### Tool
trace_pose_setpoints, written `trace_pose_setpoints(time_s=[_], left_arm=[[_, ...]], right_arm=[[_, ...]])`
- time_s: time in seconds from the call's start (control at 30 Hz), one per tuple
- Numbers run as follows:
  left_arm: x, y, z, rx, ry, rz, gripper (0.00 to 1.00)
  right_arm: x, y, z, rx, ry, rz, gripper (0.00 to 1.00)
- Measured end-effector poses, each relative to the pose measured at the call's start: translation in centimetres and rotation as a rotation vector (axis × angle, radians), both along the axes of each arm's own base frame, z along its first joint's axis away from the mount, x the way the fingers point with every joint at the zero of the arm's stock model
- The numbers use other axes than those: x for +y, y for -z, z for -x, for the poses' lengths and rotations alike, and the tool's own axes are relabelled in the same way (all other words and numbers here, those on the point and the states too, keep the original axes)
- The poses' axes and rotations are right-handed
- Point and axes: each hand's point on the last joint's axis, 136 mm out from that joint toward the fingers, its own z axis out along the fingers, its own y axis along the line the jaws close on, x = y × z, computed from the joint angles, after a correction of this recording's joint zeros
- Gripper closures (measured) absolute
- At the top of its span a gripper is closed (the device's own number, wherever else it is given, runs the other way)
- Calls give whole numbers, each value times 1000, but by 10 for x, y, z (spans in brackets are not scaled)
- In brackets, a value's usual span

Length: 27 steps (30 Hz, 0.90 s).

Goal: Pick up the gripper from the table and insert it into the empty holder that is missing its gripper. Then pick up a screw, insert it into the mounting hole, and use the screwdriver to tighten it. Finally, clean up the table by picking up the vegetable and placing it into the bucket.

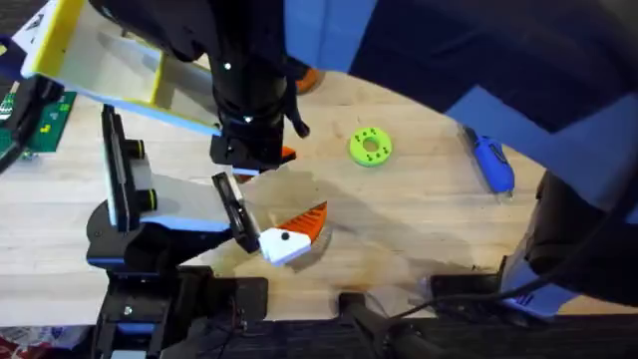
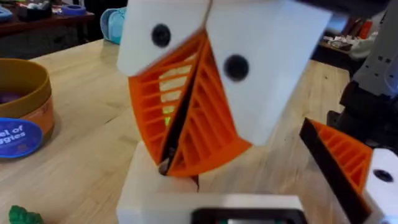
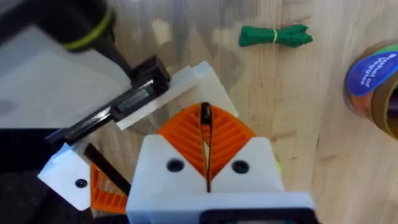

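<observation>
Wood table (image 1: 419, 219) under your arms: your right arm (image 1: 249, 90) reaches across the middle and points down at the far end of the holder (image 3: 127, 102). Beyond the holder, the bucket (image 3: 373, 81) stands upright; you cannot make out its contents. The vegetable (image 3: 273, 35) lies on the table near it. Your right gripper (image 3: 205, 115) is pressed together, tips touching the white base of the finger piece (image 3: 199, 78) beside the holder's black plate.

Hidden and cropped items at the bench.
Bucket (image 3: 379, 87) cut by the frame edge; vegetable (image 2: 23, 216) cropped at the corner; blurred arm (image 1: 249, 70) covers the table beyond.
</observation>
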Motion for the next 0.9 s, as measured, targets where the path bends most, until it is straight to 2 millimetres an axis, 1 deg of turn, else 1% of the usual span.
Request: trace_pose_setpoints(time_s=[0.9], left_arm=[[0, 0, 0, 11, -1, 6, 8]], right_arm=[[1, 2, -1, 1, 0, 2, 998]])
